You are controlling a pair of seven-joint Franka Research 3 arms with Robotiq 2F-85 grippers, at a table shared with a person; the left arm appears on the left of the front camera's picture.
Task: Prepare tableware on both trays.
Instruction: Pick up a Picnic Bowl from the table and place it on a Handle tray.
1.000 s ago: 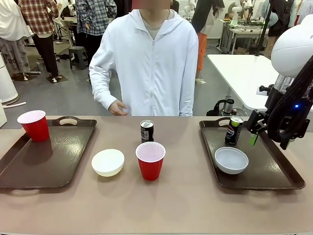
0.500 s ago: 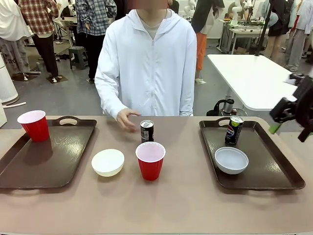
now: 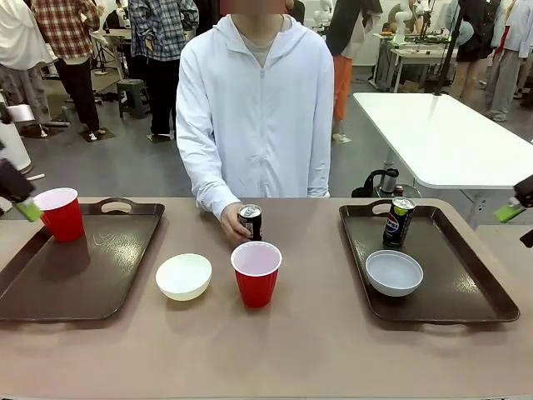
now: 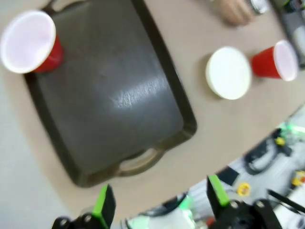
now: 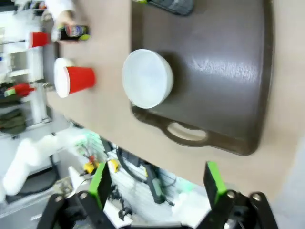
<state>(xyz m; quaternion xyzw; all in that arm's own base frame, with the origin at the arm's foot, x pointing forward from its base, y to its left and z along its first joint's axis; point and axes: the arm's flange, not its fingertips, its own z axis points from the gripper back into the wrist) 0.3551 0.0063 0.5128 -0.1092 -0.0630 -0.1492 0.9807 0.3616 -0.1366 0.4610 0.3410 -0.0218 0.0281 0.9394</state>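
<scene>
On the left tray a red cup stands at its far left corner. My left gripper hangs open near the tray's near end, high above the tray with nothing between its fingers. A cream bowl and a second red cup sit on the table between the trays. A person's hand grips a dark can behind that cup. The right tray holds another can and a grey-white bowl. My right gripper is open, off the tray's right side, above it.
The person in a white hooded jacket stands at the far edge of the table, mid-way between the trays. The table's front strip is bare. A white table and other people are farther back.
My right arm has pulled back from over the right tray to the picture's right edge. My left gripper has come in at the left edge. The person's hand reached forward and took hold of the middle can.
</scene>
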